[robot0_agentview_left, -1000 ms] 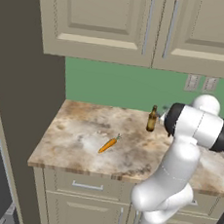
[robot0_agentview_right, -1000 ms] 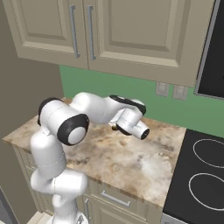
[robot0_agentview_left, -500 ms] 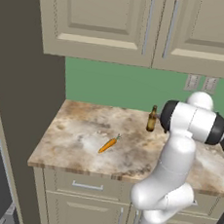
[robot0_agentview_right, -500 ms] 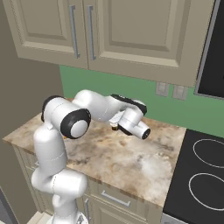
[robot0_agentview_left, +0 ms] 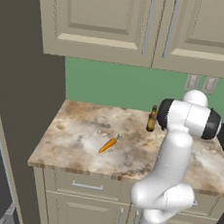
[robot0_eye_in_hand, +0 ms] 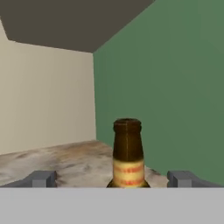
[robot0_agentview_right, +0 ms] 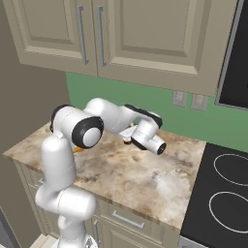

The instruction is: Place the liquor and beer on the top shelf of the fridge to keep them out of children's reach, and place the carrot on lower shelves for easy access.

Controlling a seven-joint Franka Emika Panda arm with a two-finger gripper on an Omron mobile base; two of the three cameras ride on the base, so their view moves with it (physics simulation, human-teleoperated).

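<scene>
**Hand view: beer bottle framed between wide-open fingers, not gripped**

Hand view findings: the beer (robot0_eye_in_hand: 127,153) stands upright on the counter, its neck rising between the two small grey fingertips (robot0_eye_in_hand: 41,178). The glass is glossy dark amber-brown, cylindrical at the neck with a slightly thickened lip; a yellowish band label with reddish print wraps the neck. The gripper (robot0_eye_in_hand: 114,179) has its jaws spread to full width — clear space shows on both sides of the neck, and neither finger touches the glass. Nothing is held.

Left base view: the beer (robot0_agentview_left: 152,119) sits near the back of the countertop (robot0_agentview_left: 77,135), close to the flat matte green wall (robot0_agentview_left: 112,84), just left of the arm's black joint cap. The carrot (robot0_agentview_left: 108,144) — thin, tapered, orange, with a short green stem — lies flat toward the middle of the counter, well apart from the bottle. The countertop is mottled beige-brown stone with a pale, cloudy patch and a rounded front edge. Beige panelled cabinets (robot0_agentview_left: 104,20) with slim metal bar handles hang above; matching drawers sit below.

Right base view: the gripper (robot0_agentview_right: 161,147) reaches out horizontally from the arm's dark-jointed wrist, low over the back of the counter. The bottle itself is too hidden by the wrist to make out here. A black cooktop (robot0_agentview_right: 223,193) with thin white ring outlines adjoins the counter on the right.
</scene>
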